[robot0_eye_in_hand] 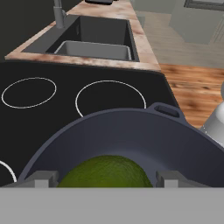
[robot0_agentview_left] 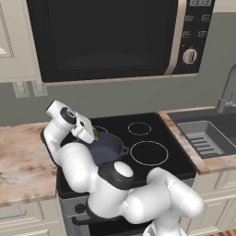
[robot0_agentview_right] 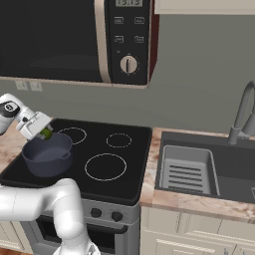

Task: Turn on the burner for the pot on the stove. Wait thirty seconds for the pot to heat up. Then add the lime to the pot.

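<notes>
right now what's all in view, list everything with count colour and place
pot: one, dark grey-blue, front left of the stove
lime: one, dark green, between the gripper's fingers over the pot
stove: one, black glass with white rings, set between the counters
microwave: one, black, above the stove
sink: one, dark grey, right of the stove
faucet: one, grey, behind the sink
counter: marbled tan, either side of the stove
gripper: one, white, above the pot's rim, holding the lime

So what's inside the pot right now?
The pot shows only bare dark wall inside; its bottom is hidden by the lime, held between the gripper fingertips just above the rim.
</notes>
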{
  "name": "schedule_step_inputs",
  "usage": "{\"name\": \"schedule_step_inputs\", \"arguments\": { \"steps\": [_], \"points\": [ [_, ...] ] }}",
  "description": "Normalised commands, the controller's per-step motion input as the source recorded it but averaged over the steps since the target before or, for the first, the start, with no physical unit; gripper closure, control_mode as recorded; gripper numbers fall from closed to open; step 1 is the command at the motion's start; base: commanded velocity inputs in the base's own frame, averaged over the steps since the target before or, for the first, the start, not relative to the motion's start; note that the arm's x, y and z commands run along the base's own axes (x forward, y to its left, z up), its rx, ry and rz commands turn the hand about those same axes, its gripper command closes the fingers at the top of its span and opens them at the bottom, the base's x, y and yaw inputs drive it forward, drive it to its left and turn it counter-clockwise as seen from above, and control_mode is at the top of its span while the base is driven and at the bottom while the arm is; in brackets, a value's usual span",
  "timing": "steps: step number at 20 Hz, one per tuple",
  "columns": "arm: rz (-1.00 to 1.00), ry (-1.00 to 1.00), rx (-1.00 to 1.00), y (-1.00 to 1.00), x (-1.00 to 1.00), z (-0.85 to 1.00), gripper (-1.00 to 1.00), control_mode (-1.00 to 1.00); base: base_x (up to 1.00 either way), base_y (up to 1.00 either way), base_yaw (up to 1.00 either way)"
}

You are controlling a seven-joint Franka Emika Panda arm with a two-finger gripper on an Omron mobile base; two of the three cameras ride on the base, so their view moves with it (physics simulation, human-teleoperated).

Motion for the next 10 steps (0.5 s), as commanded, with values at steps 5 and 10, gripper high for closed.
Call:
{"name": "schedule_step_inputs", "arguments": {
  "steps": [5, 10],
  "points": [
    [0.0, 0.0, 0.0, 0.0, 0.0, 0.0, 1.0, -1.0, 0.0, 0.0, 0.0],
    [0.0, 0.0, 0.0, 0.0, 0.0, 0.0, 1.0, -1.0, 0.0, 0.0, 0.0]
  ]
}}
